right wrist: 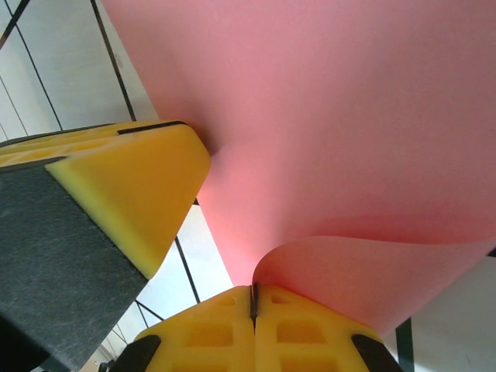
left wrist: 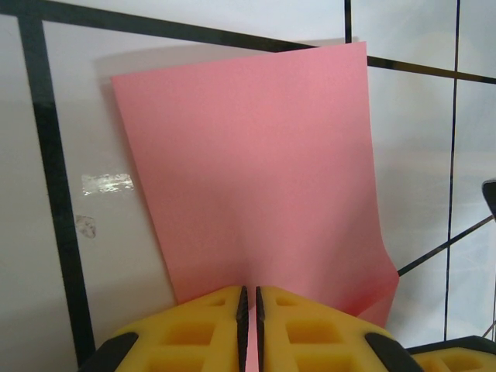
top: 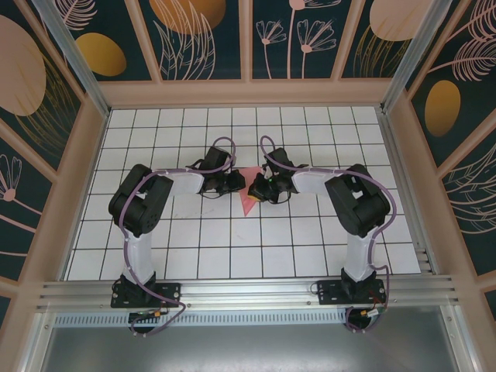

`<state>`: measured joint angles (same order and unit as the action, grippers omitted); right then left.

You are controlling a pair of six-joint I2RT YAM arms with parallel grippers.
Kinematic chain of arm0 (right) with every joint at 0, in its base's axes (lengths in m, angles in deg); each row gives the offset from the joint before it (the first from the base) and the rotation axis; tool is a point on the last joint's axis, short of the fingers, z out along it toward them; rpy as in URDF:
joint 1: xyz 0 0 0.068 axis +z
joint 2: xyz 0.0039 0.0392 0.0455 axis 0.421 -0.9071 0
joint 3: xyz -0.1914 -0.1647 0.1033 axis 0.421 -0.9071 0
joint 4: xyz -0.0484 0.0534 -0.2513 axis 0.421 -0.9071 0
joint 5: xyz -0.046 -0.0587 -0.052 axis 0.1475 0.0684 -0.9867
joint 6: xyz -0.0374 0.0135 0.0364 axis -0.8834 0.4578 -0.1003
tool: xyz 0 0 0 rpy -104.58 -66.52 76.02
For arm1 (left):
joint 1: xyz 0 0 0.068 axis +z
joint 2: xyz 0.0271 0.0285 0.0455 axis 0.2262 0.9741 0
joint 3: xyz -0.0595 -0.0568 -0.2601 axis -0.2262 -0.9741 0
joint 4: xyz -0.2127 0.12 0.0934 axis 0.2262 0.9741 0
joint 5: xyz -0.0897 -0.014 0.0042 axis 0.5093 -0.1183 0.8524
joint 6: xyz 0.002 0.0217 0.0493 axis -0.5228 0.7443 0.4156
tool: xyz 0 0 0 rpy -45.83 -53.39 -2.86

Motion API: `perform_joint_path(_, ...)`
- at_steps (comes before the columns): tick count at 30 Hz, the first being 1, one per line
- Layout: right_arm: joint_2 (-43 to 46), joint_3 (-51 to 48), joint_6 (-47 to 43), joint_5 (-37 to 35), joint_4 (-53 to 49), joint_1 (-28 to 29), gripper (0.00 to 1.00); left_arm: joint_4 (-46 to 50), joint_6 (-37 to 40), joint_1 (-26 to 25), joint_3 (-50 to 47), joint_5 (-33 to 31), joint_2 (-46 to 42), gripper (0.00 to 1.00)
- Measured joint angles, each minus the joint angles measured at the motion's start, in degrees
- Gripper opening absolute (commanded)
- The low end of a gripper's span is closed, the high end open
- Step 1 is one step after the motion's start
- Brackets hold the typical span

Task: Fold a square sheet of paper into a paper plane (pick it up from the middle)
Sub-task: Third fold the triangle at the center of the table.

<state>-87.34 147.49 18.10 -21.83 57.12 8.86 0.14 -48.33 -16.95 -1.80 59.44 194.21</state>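
My left hand (left wrist: 249, 298) is pinched shut on the near edge of the square sheet of paper (left wrist: 256, 170) — my right hand (right wrist: 252, 298) shut on its curled edge — the sheet spanning between them, mid-worktop (top: 194, 248).

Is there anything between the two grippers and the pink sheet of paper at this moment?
Nothing visible stands between them. The left gripper and the right gripper are each shut directly on the sheet of paper, with their yellow fingers touching it.
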Motion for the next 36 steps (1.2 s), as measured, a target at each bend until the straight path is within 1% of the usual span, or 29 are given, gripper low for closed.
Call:
perform_joint_path(31,-2.47,1.99,-3.06,0.07,-0.76,0.0,0.01,-0.02,0.0,0.02,0.0,0.09,0.07,0.16)
perform_joint_path(36,-2.84,2.6,-3.48,0.24,-1.57,0.0,0.03,-0.02,-0.02,0.02,0.0,0.11,0.07,0.17)
